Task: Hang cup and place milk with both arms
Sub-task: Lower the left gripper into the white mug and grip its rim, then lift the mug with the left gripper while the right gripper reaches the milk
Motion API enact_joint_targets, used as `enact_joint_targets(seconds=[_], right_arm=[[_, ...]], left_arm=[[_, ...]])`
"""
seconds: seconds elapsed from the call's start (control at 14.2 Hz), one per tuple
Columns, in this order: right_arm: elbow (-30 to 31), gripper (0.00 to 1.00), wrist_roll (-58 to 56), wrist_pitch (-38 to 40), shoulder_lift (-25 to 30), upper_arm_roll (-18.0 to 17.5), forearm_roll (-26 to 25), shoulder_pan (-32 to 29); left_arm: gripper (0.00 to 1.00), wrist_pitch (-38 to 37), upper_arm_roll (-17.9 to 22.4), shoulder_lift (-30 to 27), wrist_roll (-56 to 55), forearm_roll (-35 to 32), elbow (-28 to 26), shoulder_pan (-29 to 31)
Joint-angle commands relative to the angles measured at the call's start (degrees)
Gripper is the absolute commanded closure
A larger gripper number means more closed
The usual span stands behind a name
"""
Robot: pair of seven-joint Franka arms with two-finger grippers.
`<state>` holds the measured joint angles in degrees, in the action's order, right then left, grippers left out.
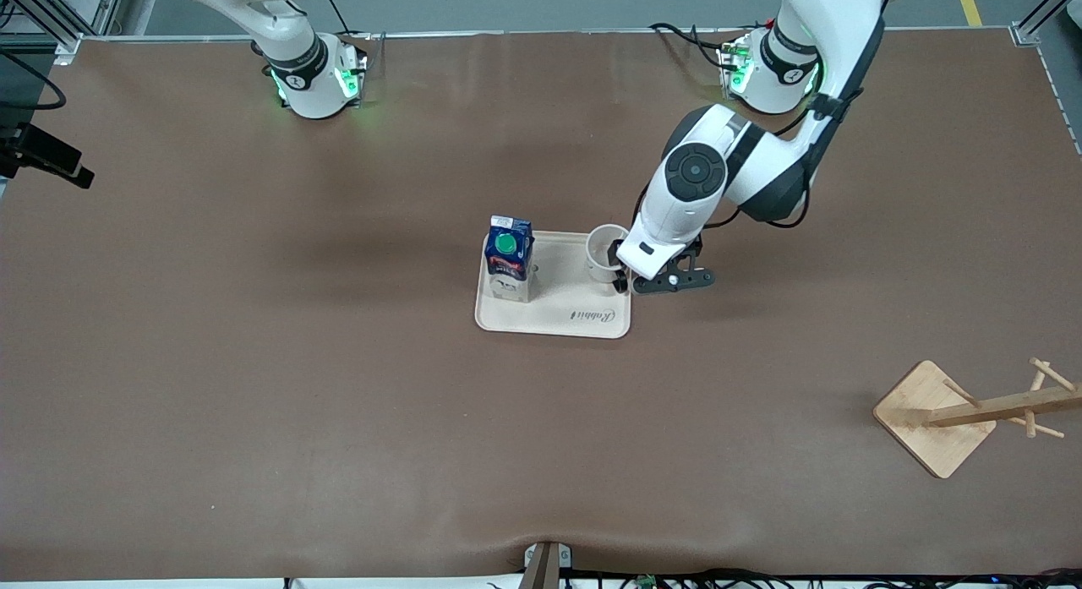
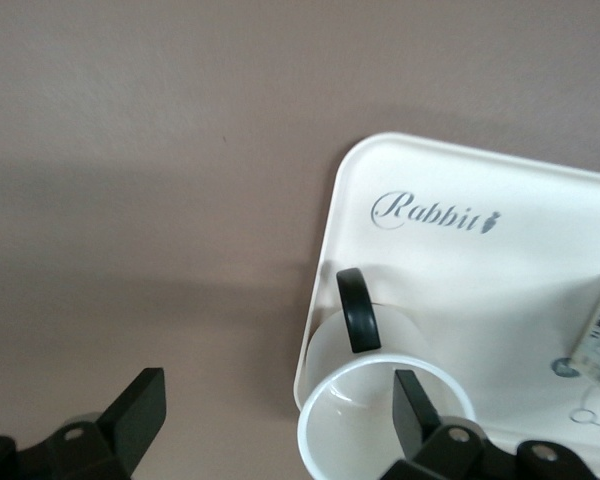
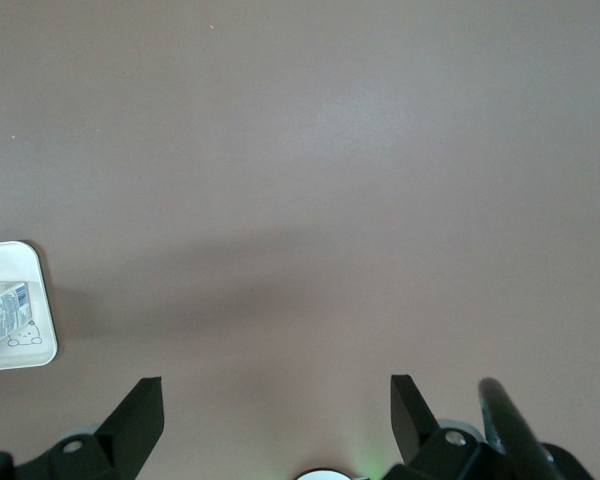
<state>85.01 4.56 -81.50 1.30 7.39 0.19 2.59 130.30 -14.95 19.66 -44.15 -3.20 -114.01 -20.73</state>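
Note:
The white cup (image 1: 605, 249) stands upright on the beige tray (image 1: 558, 319), at the tray's edge toward the left arm's end. Its black handle (image 2: 358, 310) shows in the left wrist view; its face drawing is hidden. The milk (image 1: 508, 255) stands on the same tray toward the right arm's end. My left gripper (image 1: 630, 280) is open and still above the cup (image 2: 365, 435). My right gripper (image 3: 277, 415) is open and empty above bare table, at the left edge of the front view.
A wooden mug rack (image 1: 934, 416) with pegs stands near the left arm's end of the table, nearer to the front camera than the tray. The tray's corner (image 3: 20, 350) and the milk (image 3: 0, 312) show at the edge of the right wrist view.

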Motion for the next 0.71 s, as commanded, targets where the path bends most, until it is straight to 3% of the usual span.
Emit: enact_joint_targets(seconds=[0.0,0.14,0.35,0.42,0.64], right_arm=[[-0.11,0.00,-0.43,-2.34,0.20,-0.45,0.87,-0.74],[-0.11,0.00,-0.51,-2.61,-0.06,-0.45,2.18,-0.74],[-0.37,0.00,-0.60,-2.52,-0.50,-0.54,2.71,-0.21],[-0.37,0.00,-0.60,-2.52,-0.51,-0.62,2.72,0.22],[-0.28,0.00,-0.69,-2.52,-1.99,-0.98,2.45,1.45]], left_arm=[[0.00,6.35,-0.08,-2.08,-4.87,-0.93,-6.39,-1.24],[0.00,7.69,-0.17,-0.51,-8.74,-0.93,-6.93,-2.82],[0.11,7.69,-0.17,-0.06,-10.60,-0.93,-7.80,-3.44],[0.21,7.69,-0.17,0.03,-10.60,-1.02,-8.15,-3.62],[0.73,7.78,-0.17,0.91,-10.69,-0.93,-7.98,-3.79]])
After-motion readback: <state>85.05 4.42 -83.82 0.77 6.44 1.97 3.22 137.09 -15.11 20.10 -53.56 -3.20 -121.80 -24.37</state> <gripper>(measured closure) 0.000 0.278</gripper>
